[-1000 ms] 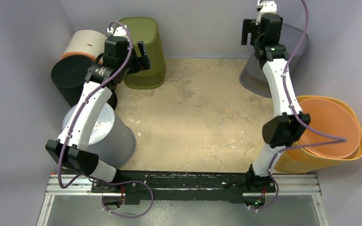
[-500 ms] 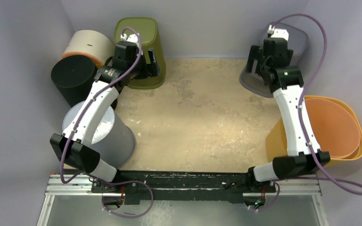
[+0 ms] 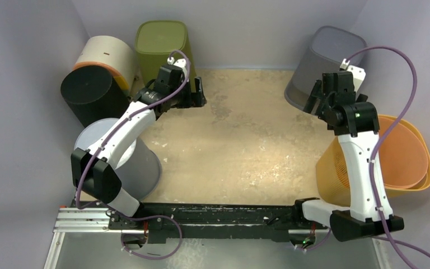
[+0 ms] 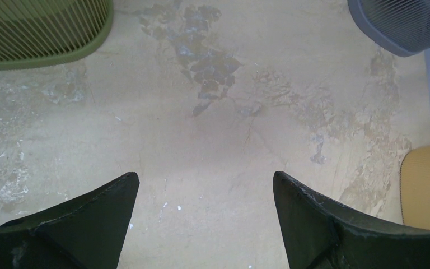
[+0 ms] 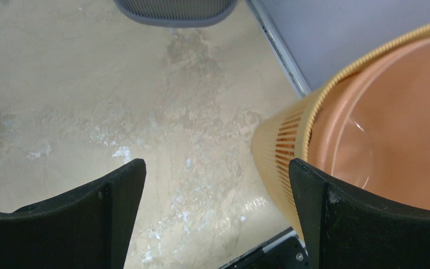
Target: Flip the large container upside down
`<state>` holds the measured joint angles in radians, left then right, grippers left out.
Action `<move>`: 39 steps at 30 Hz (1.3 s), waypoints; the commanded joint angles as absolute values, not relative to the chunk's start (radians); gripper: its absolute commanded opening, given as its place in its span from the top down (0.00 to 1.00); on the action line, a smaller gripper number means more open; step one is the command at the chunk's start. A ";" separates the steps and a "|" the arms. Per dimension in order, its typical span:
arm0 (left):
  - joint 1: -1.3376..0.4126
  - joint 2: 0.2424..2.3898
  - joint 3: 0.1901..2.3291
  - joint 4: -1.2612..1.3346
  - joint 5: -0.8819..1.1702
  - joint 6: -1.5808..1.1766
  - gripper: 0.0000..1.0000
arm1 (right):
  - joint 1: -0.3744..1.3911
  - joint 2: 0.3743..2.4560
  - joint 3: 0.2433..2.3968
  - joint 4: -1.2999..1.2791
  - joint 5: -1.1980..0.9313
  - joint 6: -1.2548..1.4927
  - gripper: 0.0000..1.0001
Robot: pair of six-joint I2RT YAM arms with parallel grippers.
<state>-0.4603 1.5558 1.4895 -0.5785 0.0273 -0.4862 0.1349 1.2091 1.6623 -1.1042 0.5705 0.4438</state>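
Note:
A large orange slatted basket (image 3: 341,168) stands upright at the right with a salmon-pink bin (image 3: 395,151) nested inside. In the right wrist view the basket wall (image 5: 283,145) and the pink bin (image 5: 386,129) lie just right of my right gripper (image 5: 217,168), which is open and empty. From the top view the right gripper (image 3: 315,102) hovers between the basket and a grey mesh bin (image 3: 327,53). My left gripper (image 3: 195,92) is open and empty over bare floor (image 4: 204,185), beside an olive green bin (image 3: 162,42).
The green bin (image 4: 39,28) and the grey mesh bin (image 4: 403,25) stand bottom-up at the back. A black bin (image 3: 84,92), a beige cylinder (image 3: 109,53) and a grey bin (image 3: 140,162) crowd the left side. Walls close in on the left, back and right.
Both arms swung away from the back corners. The left gripper moved right off the green bin; the right gripper came down from the grey mesh bin toward the orange basket.

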 commanded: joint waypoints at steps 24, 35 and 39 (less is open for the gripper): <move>-0.460 1.472 1.440 -0.552 0.043 -0.432 0.13 | 0.076 1.165 1.473 -1.054 0.694 0.490 0.00; -0.460 1.453 1.440 -0.566 0.010 -0.432 0.13 | 0.045 1.240 1.504 -0.893 0.605 0.379 0.12; -0.460 1.449 1.442 -0.572 -0.006 -0.427 0.13 | 0.045 1.239 1.507 -0.872 0.590 0.374 0.49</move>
